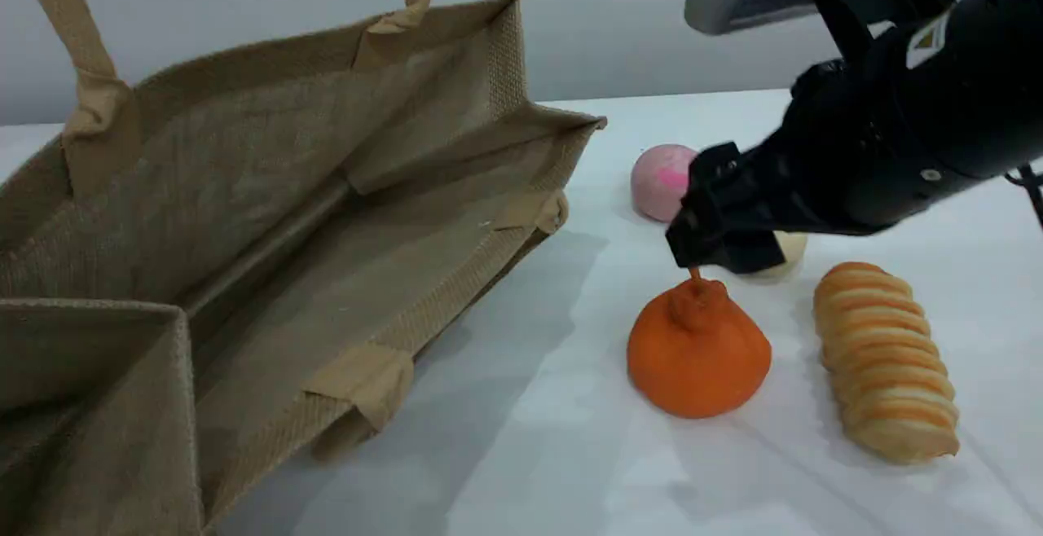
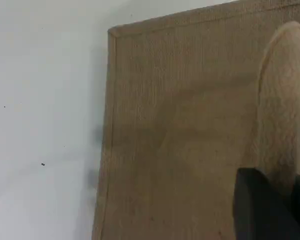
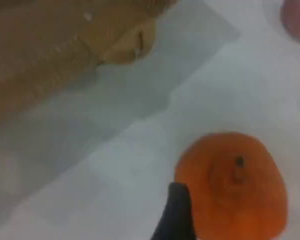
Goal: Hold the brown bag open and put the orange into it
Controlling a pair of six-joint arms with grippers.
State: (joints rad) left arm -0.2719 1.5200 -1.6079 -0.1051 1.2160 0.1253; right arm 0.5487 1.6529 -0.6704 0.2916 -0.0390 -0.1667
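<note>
The brown bag (image 1: pixel 269 194) lies on its side at the left, mouth open toward me, and its upper handle (image 1: pixel 77 39) rises taut out of the top edge. My left gripper is out of the scene view. In the left wrist view its dark fingertip (image 2: pixel 262 205) sits at the beige handle (image 2: pixel 282 100) against the bag's wall (image 2: pixel 190 140), shut on that handle. The orange (image 1: pixel 697 353) stands on the white table to the right of the bag. My right gripper (image 1: pixel 721 257) hovers open just above the orange's stem. One of its fingertips (image 3: pixel 177 215) shows left of the orange (image 3: pixel 230 185).
A pink ball (image 1: pixel 658 180) and a pale bun (image 1: pixel 786 255) lie behind the orange, partly hidden by the right arm. A striped bread loaf (image 1: pixel 884 361) lies to its right. The bag's lower handle (image 1: pixel 358 389) rests on the table at its mouth.
</note>
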